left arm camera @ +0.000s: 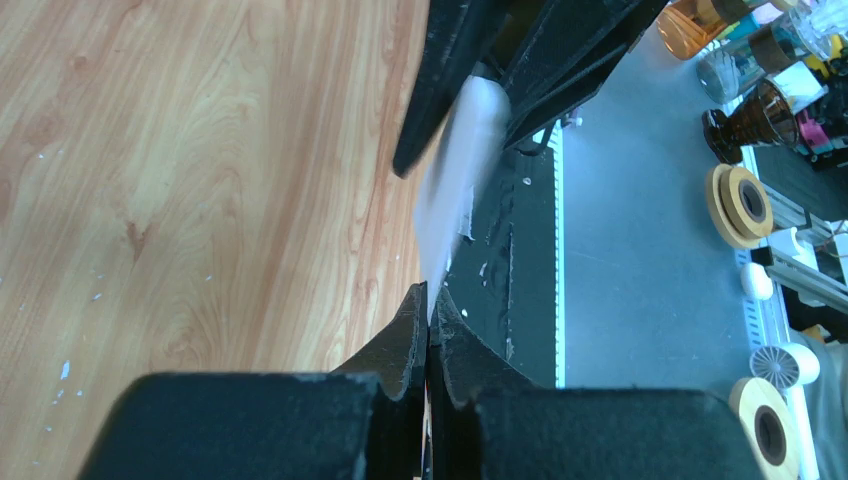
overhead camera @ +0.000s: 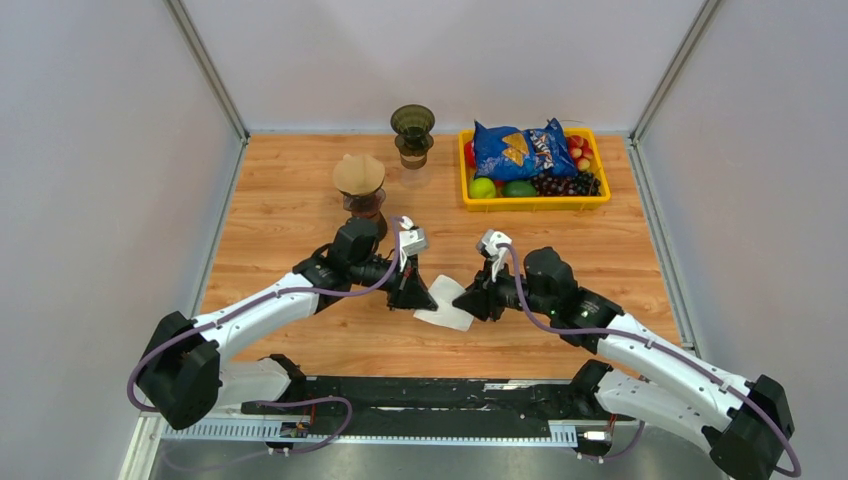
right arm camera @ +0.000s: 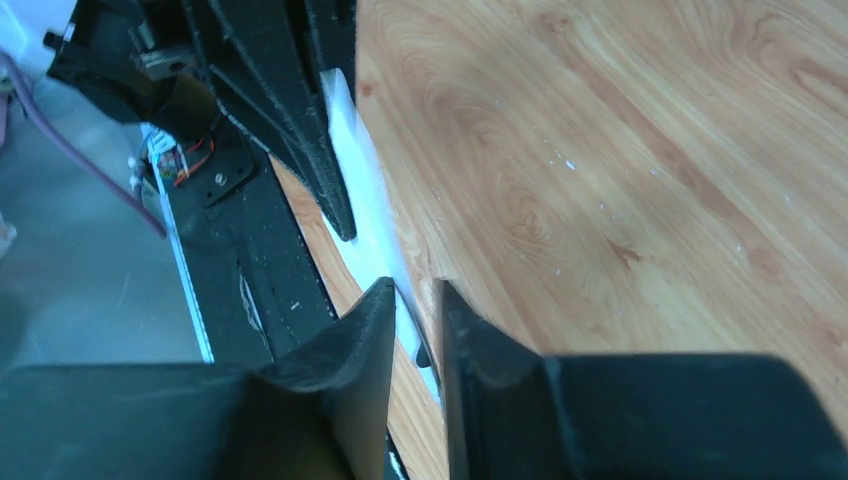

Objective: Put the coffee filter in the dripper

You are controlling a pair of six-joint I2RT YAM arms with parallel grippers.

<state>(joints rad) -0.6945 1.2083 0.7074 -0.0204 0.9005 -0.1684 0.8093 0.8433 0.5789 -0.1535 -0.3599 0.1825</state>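
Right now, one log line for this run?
filter: between both tools, not in dripper | left tool: shut on its edge | right tool: slightly open around it

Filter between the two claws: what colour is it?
The filter is white; the top external view shows it best.

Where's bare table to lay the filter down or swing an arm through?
Bare wood: the left strip beside the filter-topped dripper, and the stretch between the yellow basket and the right arm. Crowded: around the dark dripper, and centre, where left gripper and right gripper meet at the white filter.
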